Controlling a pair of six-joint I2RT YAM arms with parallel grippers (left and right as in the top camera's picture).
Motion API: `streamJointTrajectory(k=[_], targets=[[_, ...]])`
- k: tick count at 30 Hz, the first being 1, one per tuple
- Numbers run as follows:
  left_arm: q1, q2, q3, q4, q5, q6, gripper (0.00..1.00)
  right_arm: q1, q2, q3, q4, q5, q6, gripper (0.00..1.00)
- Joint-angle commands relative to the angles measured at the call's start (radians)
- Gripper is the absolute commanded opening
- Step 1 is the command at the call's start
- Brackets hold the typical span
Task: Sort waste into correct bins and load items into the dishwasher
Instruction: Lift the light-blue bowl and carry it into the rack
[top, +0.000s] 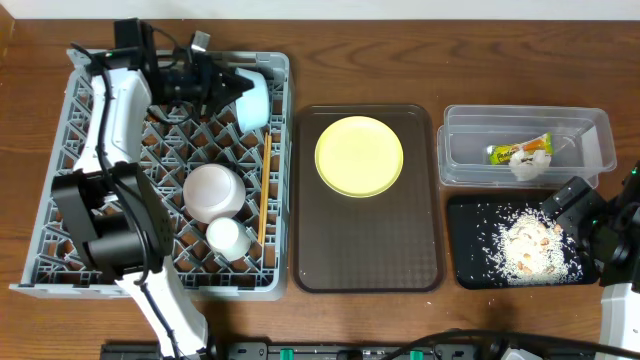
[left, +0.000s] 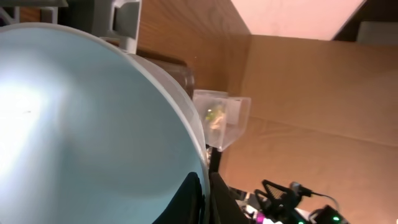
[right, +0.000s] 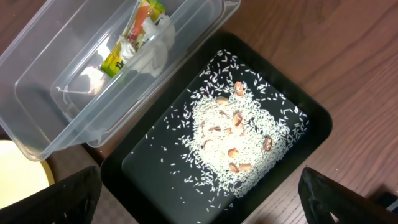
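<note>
Overhead, the grey dish rack (top: 60, 190) fills the left end of the table; just right of it lies the brown serving tray (top: 365, 240), and beyond that the clear tub (top: 580, 140) sits at the table's far right corner, with the black tray (top: 470, 215) just in front of it, the two almost touching; the yellow-green plate (top: 359, 156) lies flat on the far half of the brown tray; the light blue bowl (top: 255, 97) is tipped on its side at the rack's far right corner, and the left gripper (top: 228, 88) is clamped on its rim; in the left wrist view the bowl's pale inside fills most of the picture's left half, with two dark fingers pinching its edge; whether the bowl touches the pegs cannot be told; the white bowl (top: 214, 190) stands near the rack's middle and the white cup (top: 228, 236) just in front of it; the chopsticks (top: 265, 190) lie along the rack's right side; the right gripper (right: 199, 186) hangs above the black tray with its fingers spread wide and nothing between them; the snack wrapper (top: 505, 152) lies inside the clear tub, its print too small to read, beside the crumpled tissue (top: 528, 163); the rice and beige scraps (top: 530, 250) are heaped in the black tray, loose grains scattered around them.
</note>
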Motion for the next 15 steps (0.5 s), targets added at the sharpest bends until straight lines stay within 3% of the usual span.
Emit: streamJointTrajectory(k=[1, 11, 15], targets=[[0.043, 0.061, -0.010, -0.019, -0.016, 0.017, 0.08, -0.005, 0.000, 0.011, 0.000, 0.007, -0.011, 0.99], [0.129, 0.064, -0.010, -0.164, -0.306, 0.104, 0.08, -0.005, 0.000, 0.011, 0.000, 0.007, -0.012, 0.99], [0.166, 0.064, -0.009, -0.194, -0.346, 0.104, 0.17, -0.005, 0.000, 0.011, 0.000, 0.007, -0.011, 0.99]])
